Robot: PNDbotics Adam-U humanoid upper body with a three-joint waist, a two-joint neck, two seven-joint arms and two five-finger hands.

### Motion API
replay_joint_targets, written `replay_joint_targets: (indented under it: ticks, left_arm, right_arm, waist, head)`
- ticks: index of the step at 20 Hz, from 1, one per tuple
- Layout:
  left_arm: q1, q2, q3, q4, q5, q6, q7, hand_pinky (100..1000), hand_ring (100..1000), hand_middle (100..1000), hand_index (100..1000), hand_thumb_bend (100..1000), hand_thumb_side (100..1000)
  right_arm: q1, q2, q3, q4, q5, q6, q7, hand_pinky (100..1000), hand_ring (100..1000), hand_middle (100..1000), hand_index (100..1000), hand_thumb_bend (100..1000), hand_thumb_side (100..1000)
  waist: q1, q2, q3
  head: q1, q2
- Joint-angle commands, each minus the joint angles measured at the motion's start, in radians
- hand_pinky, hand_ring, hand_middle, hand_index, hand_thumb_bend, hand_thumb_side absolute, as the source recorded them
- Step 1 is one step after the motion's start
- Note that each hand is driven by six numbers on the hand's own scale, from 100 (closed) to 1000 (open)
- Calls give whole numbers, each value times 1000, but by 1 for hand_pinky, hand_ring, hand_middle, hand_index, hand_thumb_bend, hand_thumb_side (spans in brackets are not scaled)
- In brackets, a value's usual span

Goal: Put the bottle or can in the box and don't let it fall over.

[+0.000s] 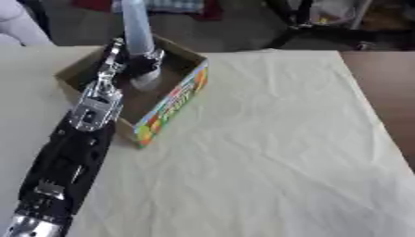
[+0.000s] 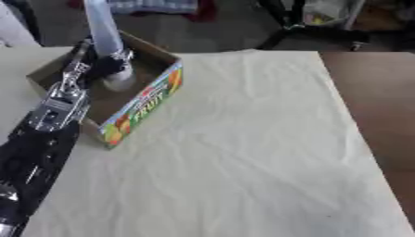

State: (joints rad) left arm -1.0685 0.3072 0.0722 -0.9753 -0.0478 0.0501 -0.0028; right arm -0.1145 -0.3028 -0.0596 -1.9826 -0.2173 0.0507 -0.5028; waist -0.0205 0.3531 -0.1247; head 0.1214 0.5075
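Left hand [image 1: 134, 65] grasping pale bottle [image 1: 136, 28] low, lowering it upright into open fruit box [image 1: 174, 99] on the bench [image 1: 275, 152]; releasing best only once base sits flat.

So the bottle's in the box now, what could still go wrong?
The bottle is tall and narrow and stands near the box's middle, so it may tip easily. The left hand is curled round its lower part; pulling away could drag it over. The arm crosses the box's near wall and might nudge the box.
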Motion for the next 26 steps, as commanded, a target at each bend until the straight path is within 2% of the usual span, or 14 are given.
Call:
replay_joint_targets:
  ticks: [1, 4, 9, 13, 16, 18, 21, 26]
  left_arm:
    - [-27, 21, 7, -30, -46, -31, -12, 1000, 1000, 1000, 691, 804, 100]
    - [-27, 24, 13, -33, -76, -53, -5, 1000, 1000, 1000, 756, 895, 203]
    - [-22, 31, 21, -43, -75, -56, 15, 1000, 1000, 1000, 741, 842, 163]
    - [9, 67, 25, -112, -28, -46, 20, 1000, 1000, 1000, 736, 815, 157]
    - [61, 118, 27, -186, -1, -27, 18, 1000, 1000, 1000, 733, 773, 161]
    - [107, 152, 39, -253, 53, -20, 19, 1000, 1000, 1000, 737, 718, 158]
    - [188, 212, 55, -381, 147, 2, 23, 1000, 1000, 1000, 741, 688, 175]
    - [352, 314, 88, -584, 262, 34, 49, 1000, 1000, 1000, 745, 575, 301]
  right_arm:
    - [-7, -11, -1, -17, -4, -1, 3, 926, 947, 1000, 920, 100, 470]
    - [-7, -13, -1, -17, -6, 0, 3, 926, 947, 1000, 920, 100, 470]
    - [-8, -17, -3, -17, -11, -1, 0, 926, 947, 1000, 921, 100, 470]
    - [-5, -23, -8, -17, -12, -2, -4, 926, 947, 1000, 921, 100, 470]
    - [4, -26, -14, -17, -8, -4, -10, 926, 948, 1000, 921, 100, 470]
    - [15, -27, -17, -17, -3, -7, -15, 926, 947, 1000, 921, 100, 470]
    - [31, -33, -25, -17, 3, -23, -22, 925, 947, 1000, 921, 100, 470]
    - [48, -41, -39, -17, -3, -48, -34, 924, 945, 1000, 921, 100, 470]
  waist:
    - [0, -17, 0]
    - [1, -20, 2]
    - [3, -25, 9]
    - [8, -32, 22]
    - [10, -37, 35]
    - [6, -41, 42]
    - [-3, -48, 49]
    - [-21, -62, 64]
  head:
    - [1, -7]
    - [-1, -6]
    - [-8, -8]
    - [-25, -1]
    - [-44, 8]
    - [-60, 15]
    - [-78, 23]
    - [-108, 47]
